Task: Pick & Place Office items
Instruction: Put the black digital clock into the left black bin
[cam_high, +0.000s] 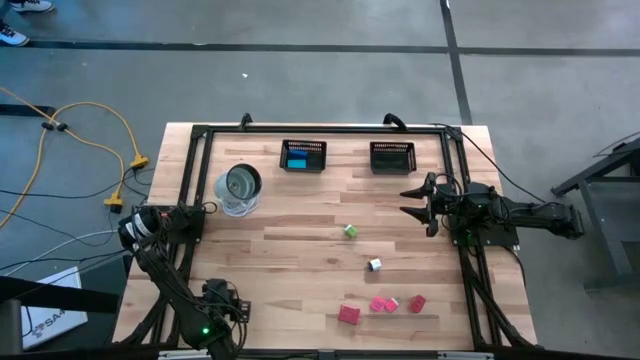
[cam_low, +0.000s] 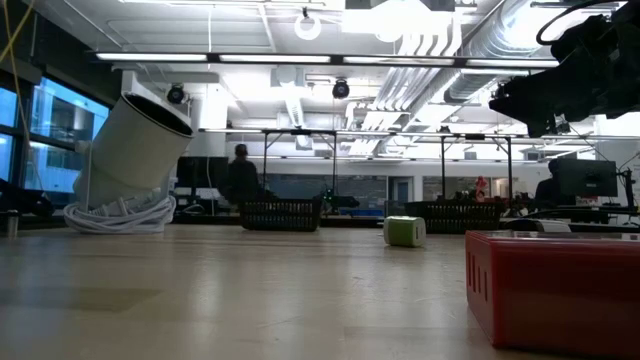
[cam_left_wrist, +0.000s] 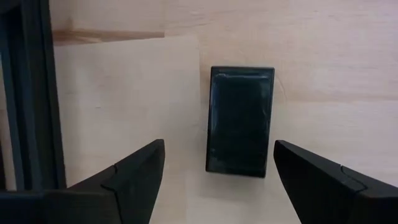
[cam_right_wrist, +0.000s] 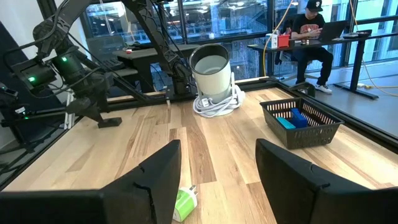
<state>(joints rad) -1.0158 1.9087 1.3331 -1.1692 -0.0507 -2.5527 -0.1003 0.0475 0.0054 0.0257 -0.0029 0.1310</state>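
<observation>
A black block (cam_left_wrist: 240, 121) lies flat on the wooden table (cam_high: 300, 250) near its near left corner. My left gripper (cam_left_wrist: 217, 149) points down over it, open, with one finger on either side of the block and apart from it; the high view shows this gripper (cam_high: 222, 312) at the near left. My right gripper (cam_high: 415, 200) stands open at the right edge, level, with nothing between its fingers (cam_right_wrist: 217, 149). A green block (cam_high: 350, 231), a white block (cam_high: 374, 265) and several pink and red blocks (cam_high: 380, 304) lie on the table's right half.
Two black mesh baskets stand at the far edge; the left one (cam_high: 304, 156) holds blue pieces, the right one (cam_high: 392, 157) stands beside it. A white cylinder on a coil of cable (cam_high: 238, 190) stands at the far left. A dark frame (cam_high: 200, 135) rims the table. People sit in the room beyond (cam_right_wrist: 314, 31).
</observation>
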